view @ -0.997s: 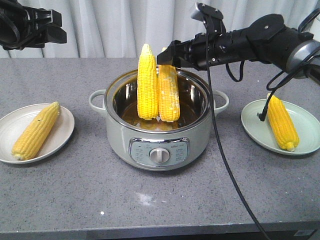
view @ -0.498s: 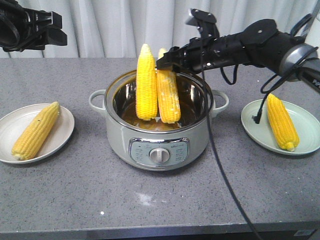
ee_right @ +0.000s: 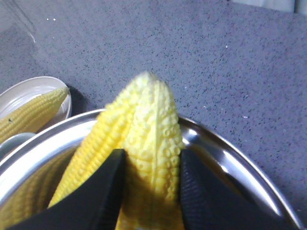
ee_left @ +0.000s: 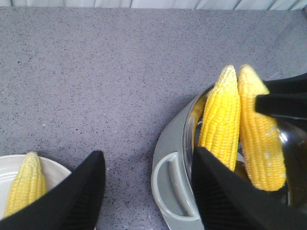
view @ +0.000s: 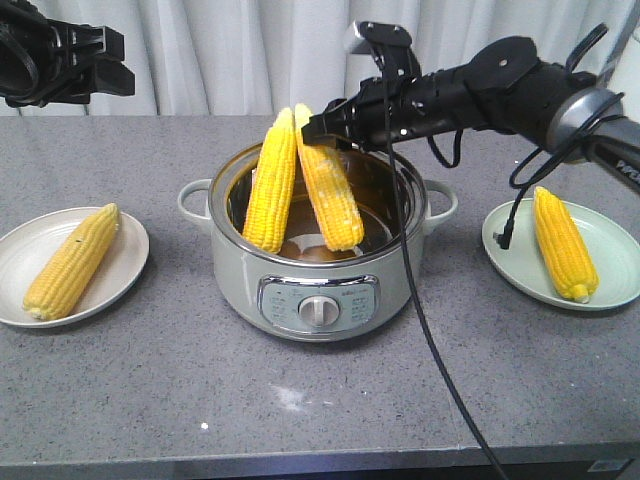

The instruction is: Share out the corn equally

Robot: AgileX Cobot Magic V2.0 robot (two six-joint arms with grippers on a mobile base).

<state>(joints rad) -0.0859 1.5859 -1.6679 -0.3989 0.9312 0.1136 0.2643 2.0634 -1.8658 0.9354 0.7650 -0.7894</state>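
The pot (view: 318, 290) stands mid-table. Left of it, the left plate (view: 125, 265) holds the left cob (view: 70, 262). Right of it, the right plate (view: 615, 250) holds the right cob (view: 563, 243). In the pot lean the loose cob (view: 270, 185) and the held cob (view: 328, 185), tips together. The right gripper (view: 320, 125) pinches the held cob near its tip; only its wrist view shows both pads (ee_right: 103, 191) pressed on the kernels. Behind the pot's left, the left gripper (ee_left: 148, 191) hangs spread wide and empty.
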